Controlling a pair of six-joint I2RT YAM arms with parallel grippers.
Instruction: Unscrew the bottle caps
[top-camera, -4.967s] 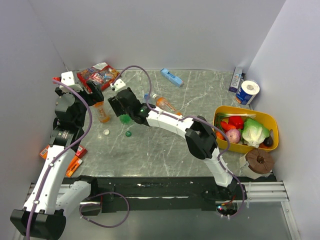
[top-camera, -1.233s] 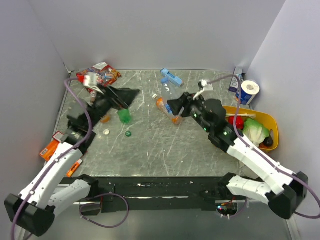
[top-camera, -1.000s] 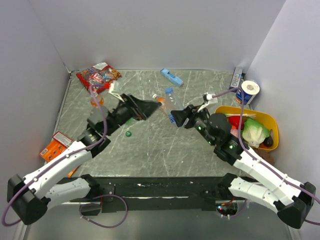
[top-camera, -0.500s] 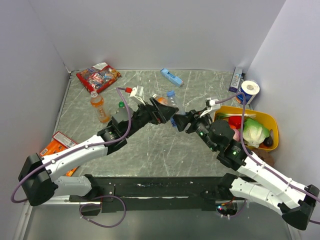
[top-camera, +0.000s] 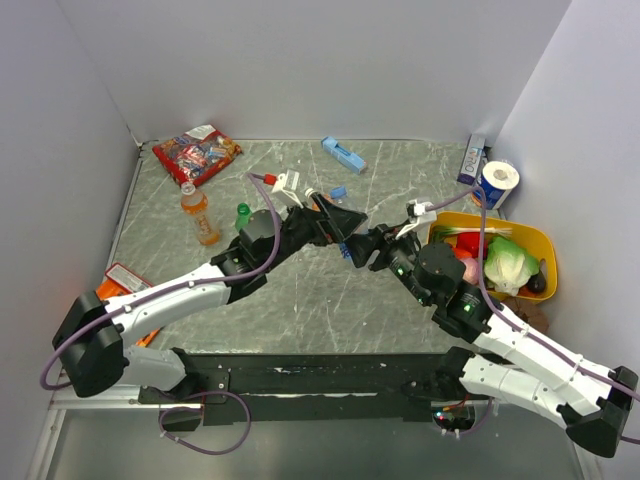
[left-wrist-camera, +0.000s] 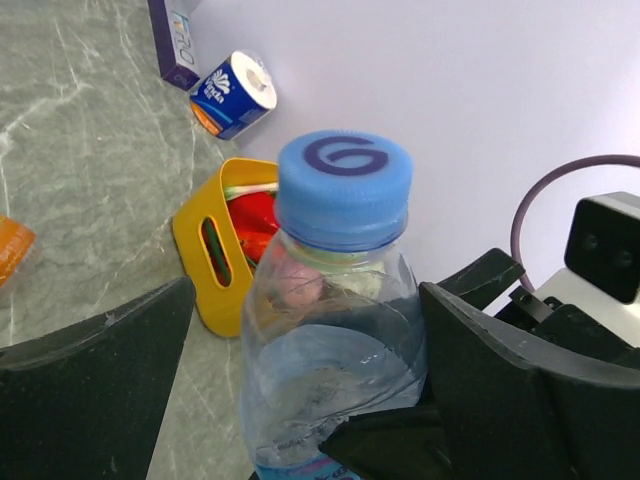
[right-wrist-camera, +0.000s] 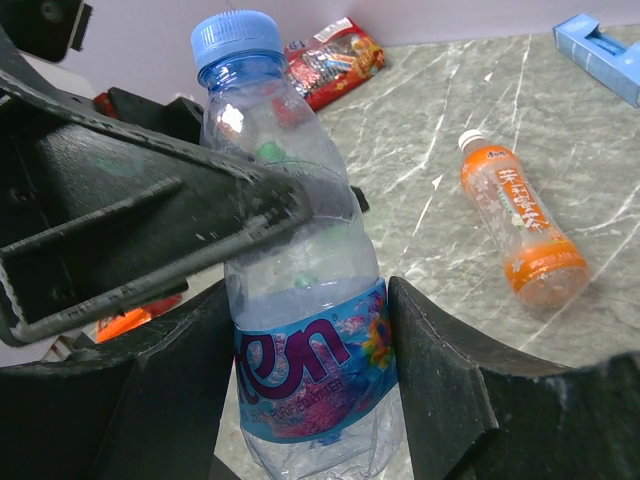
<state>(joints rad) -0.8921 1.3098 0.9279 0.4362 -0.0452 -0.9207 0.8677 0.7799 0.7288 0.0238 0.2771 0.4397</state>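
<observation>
My two arms meet over the middle of the grey stone-look table (top-camera: 300, 300). An orange drink bottle (right-wrist-camera: 520, 235) lies on its side on the table, well apart from us.

My right gripper (right-wrist-camera: 312, 385) is clamped on the clear plastic bottle with a blue label (right-wrist-camera: 300, 290) — one finger on each side of the label, low on the body. I hold it up off the table like this so it cannot spin when the top gets turned, and so the top end is free.

The bottle is nearly upright. Its long way runs up and down, with the bottom towards the table and the top up, leaning a little to one side.

My left gripper (left-wrist-camera: 308, 295) is at the top end. Its jaws are apart, one on each side of the neck, and they squeeze nothing. I think they sit wide so they can close in next.

Just above them is the round blue screw cap (left-wrist-camera: 344, 185) — on the bottle, not yet off.
</observation>
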